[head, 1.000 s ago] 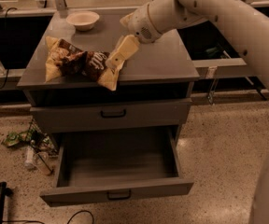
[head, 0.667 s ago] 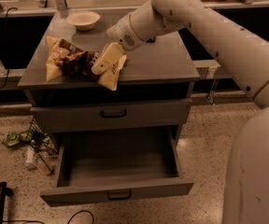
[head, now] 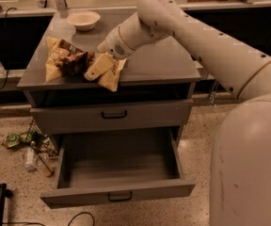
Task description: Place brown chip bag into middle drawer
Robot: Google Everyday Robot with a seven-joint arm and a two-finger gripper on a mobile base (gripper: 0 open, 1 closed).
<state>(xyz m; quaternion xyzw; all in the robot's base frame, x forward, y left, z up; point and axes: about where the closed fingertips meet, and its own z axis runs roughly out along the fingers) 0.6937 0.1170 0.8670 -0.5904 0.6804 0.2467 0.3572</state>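
The brown chip bag [head: 62, 60], crinkled, tan with dark brown patches, lies on the grey cabinet top [head: 159, 60] near its front left edge. My gripper [head: 97, 68] reaches in from the right and sits low over the bag's right end, its cream fingers [head: 99, 65] lying on the bag. The middle drawer [head: 119, 192], grey with a small black handle, stands pulled out below and shows an empty floor. The closed drawer front [head: 112, 116] sits above it.
A white bowl [head: 83, 20] stands at the back left of the cabinet top. Crushed bottles and wrappers [head: 29, 147] litter the floor left of the cabinet. A black object [head: 1, 204] lies at the lower left. My arm's large shell fills the right side.
My arm has swung left and down across the cabinet top. The gripper went from the bag's right edge to lying over the bag's right end. The bag has barely shifted.
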